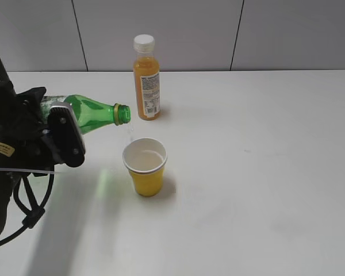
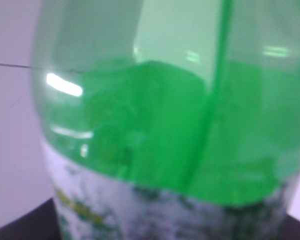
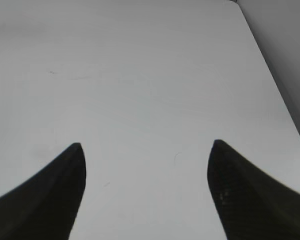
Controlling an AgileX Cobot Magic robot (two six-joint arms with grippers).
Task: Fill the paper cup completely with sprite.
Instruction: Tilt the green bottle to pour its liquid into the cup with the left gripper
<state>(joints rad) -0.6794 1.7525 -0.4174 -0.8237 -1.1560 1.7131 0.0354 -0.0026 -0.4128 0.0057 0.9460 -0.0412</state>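
Note:
The yellow paper cup (image 1: 145, 167) stands upright on the white table, with clear liquid low inside. My left gripper (image 1: 57, 135) is shut on the green sprite bottle (image 1: 92, 112) and holds it tipped nearly level, its open mouth just above and behind the cup's rim. A thin clear stream falls from the mouth toward the cup. The bottle's green wall and label (image 2: 165, 150) fill the left wrist view. My right gripper (image 3: 147, 145) is open and empty over bare table; it does not show in the exterior view.
An orange juice bottle (image 1: 146, 78) with a white cap stands upright behind the cup, close to the sprite bottle's mouth. The white table (image 1: 264, 172) stretches to the right. A grey wall runs along the back.

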